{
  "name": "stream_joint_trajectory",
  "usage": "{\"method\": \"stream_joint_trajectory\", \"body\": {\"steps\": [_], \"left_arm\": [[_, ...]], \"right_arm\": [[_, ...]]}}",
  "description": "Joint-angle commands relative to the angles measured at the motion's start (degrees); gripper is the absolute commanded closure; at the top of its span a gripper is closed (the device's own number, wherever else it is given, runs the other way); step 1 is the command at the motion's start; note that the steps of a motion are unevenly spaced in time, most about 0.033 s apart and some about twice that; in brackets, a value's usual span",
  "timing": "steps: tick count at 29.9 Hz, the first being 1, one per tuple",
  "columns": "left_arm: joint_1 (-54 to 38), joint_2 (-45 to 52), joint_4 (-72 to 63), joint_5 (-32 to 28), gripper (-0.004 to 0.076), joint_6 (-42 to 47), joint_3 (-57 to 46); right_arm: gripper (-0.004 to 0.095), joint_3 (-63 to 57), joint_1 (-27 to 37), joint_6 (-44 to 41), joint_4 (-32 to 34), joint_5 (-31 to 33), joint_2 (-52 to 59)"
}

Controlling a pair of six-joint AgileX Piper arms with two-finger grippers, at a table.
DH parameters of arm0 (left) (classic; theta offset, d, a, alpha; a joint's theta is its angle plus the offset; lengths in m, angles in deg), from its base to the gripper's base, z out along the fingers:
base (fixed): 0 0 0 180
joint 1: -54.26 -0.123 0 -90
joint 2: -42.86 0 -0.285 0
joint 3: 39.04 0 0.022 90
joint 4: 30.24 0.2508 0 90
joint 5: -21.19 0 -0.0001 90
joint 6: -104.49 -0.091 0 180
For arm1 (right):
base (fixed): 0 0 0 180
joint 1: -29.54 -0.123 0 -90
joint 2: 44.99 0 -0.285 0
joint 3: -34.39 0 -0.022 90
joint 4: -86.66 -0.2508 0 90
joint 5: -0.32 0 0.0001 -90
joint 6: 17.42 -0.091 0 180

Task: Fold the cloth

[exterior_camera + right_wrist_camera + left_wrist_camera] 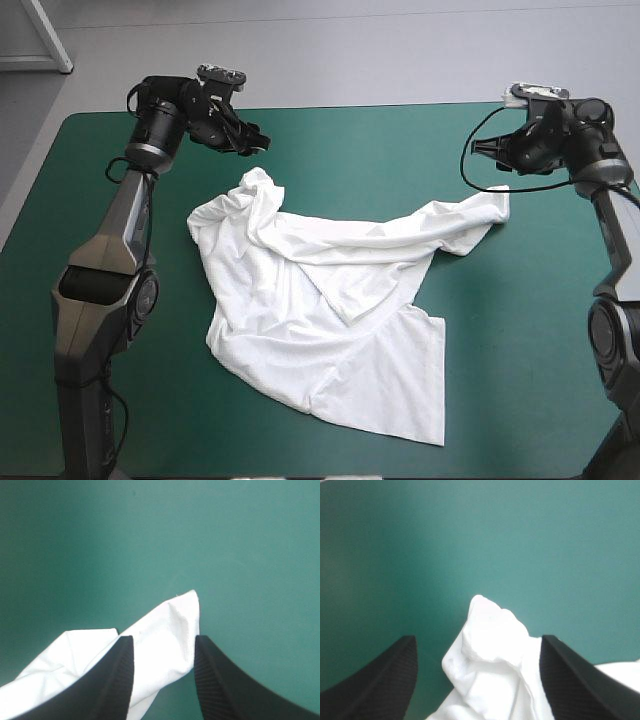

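The white T-shirt [330,300] lies crumpled and partly spread across the middle of the teal-green cover [520,330]. One bunched corner points to the far left and a stretched-out corner reaches to the far right. My left gripper [258,143] hovers open just beyond the far-left corner. In the left wrist view, that rumpled peak of the T-shirt [490,645] shows between the wide-apart fingers of the left gripper [477,637]. My right gripper [482,150] hangs open over the far-right corner. In the right wrist view, the flat tip of the T-shirt [165,620] lies between the parted fingers of the right gripper [163,637].
Teal-green cover shows on every side of the shirt, widest at the front left and along the right edge. The table's far edge runs just behind both grippers.
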Motion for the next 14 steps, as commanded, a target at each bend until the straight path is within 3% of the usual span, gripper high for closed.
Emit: {"method": "stream_joint_trajectory", "body": {"steps": [1,8,14], "left_arm": [[0.1,10.0,-1.4,-0.8,0.0234,-0.8,2.3],[0.1,24.6,-5.7,2.1,0.0272,-3.0,2.3],[0.2,34.3,-7.6,3.7,0.0273,-4.8,2.3]], "right_arm": [[0.0546,2.2,0.3,1.0,-0.7,-1.4,9.5],[0.0546,2.2,0.3,4.3,-6.5,-0.5,22.6],[0.0546,2.2,0.3,4.8,-11.3,6.5,31.1]]}}
